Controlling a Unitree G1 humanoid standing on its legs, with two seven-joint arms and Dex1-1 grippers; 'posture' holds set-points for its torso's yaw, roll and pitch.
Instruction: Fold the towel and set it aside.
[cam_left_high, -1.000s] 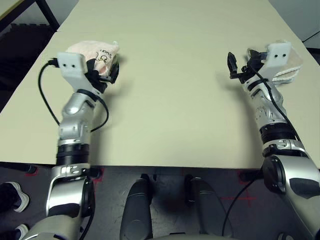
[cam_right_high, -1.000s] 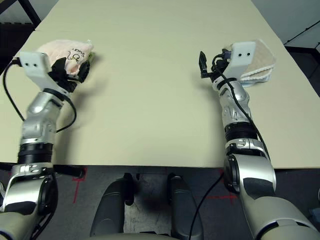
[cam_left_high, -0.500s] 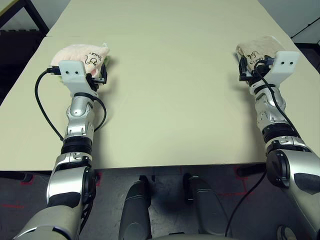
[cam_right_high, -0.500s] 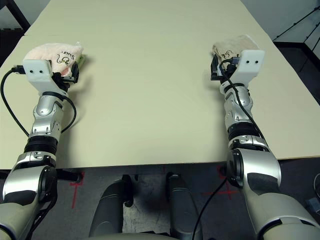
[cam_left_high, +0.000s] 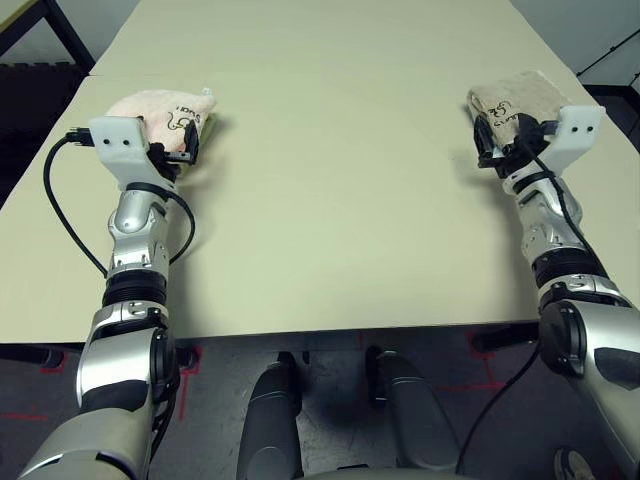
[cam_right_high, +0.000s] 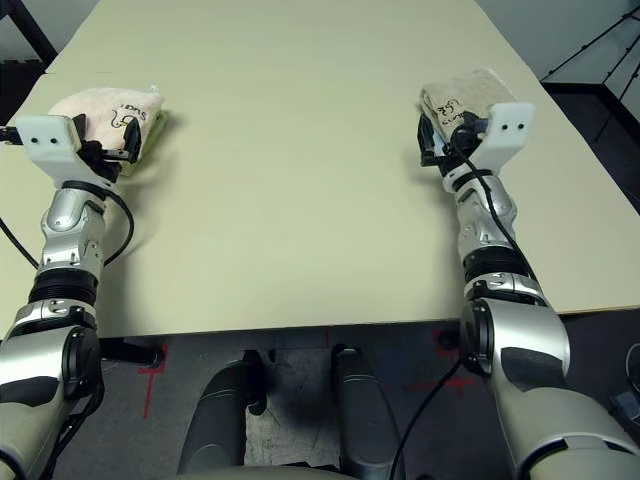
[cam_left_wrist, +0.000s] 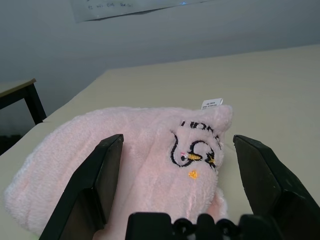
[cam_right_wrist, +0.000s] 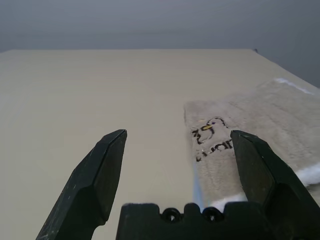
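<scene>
Left eye view, nearest first: left gripper (cam_left_high: 188, 146) and right gripper (cam_left_high: 488, 140) raised above the table (cam_left_high: 330, 200), well apart, one toward each side edge, jaws of both spread wide and holding nothing. Just past the left gripper, the towel (cam_left_high: 160, 108), pale pink, folded into a rounded bundle near the table's left edge, dark script and a small white tag showing; a sliver of light green cloth (cam_right_high: 155, 130) peeking out from under its near side. In the left wrist view, framed between the two black fingers (cam_left_wrist: 95, 185) but apart from them. Just beyond the right gripper, a beige folded towel (cam_left_high: 520, 100) with dark script, lying flat near the right edge.

Risks, as a judgement: bundle loosely rolled rather than flat, so possibly slumping open if nudged; close to the left edge, so a careless sweep of the left arm could push it off; open fingers low beside the terry could snag loops on withdrawal.

Against a second ago: both arms swung outward, away from the middle; right gripper then left of the beige towel, now directly before it. Whole picture also shifted, so the camera moved too. Jaws unchanged, wide throughout.
</scene>
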